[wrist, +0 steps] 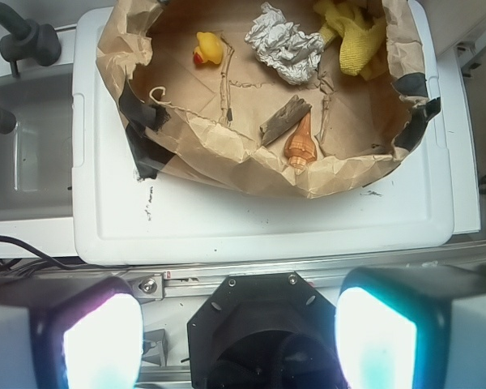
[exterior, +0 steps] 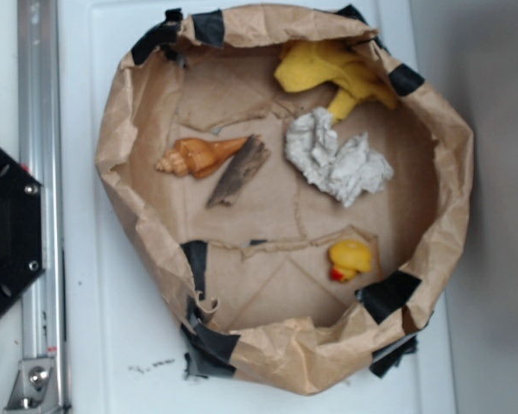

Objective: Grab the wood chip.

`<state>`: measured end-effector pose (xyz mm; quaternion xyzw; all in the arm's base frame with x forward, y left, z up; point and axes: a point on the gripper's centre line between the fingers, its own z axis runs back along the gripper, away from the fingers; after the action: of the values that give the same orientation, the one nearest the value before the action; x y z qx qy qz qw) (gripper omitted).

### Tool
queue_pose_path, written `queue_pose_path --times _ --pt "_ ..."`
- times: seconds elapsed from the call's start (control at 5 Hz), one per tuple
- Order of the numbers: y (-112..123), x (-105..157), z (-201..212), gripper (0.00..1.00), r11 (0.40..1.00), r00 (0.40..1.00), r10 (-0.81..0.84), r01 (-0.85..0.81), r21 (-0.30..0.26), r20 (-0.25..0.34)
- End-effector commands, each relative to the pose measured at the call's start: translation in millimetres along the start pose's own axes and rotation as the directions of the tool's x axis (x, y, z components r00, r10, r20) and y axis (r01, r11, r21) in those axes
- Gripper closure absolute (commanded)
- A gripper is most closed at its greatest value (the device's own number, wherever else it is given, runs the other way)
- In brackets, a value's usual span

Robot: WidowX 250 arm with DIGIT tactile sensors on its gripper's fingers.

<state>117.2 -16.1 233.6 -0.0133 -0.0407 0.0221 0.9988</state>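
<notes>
None of it done yet: my gripper (wrist: 235, 340) hangs wide open, empty, well clear; wood chip (wrist: 284, 120) untouched at twelve o'clock.

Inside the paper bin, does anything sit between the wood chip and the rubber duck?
No. Between the wood chip and the rubber duck lies only bare brown paper floor with a torn seam; the exterior view shows it best.

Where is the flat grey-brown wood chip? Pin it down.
In the exterior view the flat grey-brown wood chip lies on the floor of the brown paper nest, left of centre, touching the orange spiral seashell, left of the crumpled white paper.
</notes>
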Motion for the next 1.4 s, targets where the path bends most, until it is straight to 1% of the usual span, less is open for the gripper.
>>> queue_pose_path --times 0.0,0.2,0.4,0.6,0.8,1.0,1.2 --pt "34.4 78.2 -78.4 0.0 0.932 0.948 0.313 -0.294 0.21 -0.063" --pt "47.4 91.6 -82.3 0.0 0.886 0.893 0.449 -0.439 0.146 -0.039" --pt "41.6 68.5 -82.1 0.0 0.806 0.806 0.589 -0.591 0.023 0.064" --pt "34.3 61.4 -81.8 0.0 0.75 0.749 0.657 -0.661 0.025 0.09" --pt "34.6 72.9 -83.2 0.0 0.75 0.748 0.656 -0.661 0.031 0.099" --pt "35.6 99.1 -90.3 0.0 0.768 0.769 0.636 -0.639 0.048 0.059" --pt "35.6 119.3 -104.0 0.0 0.775 0.777 0.629 -0.63 0.056 0.036"
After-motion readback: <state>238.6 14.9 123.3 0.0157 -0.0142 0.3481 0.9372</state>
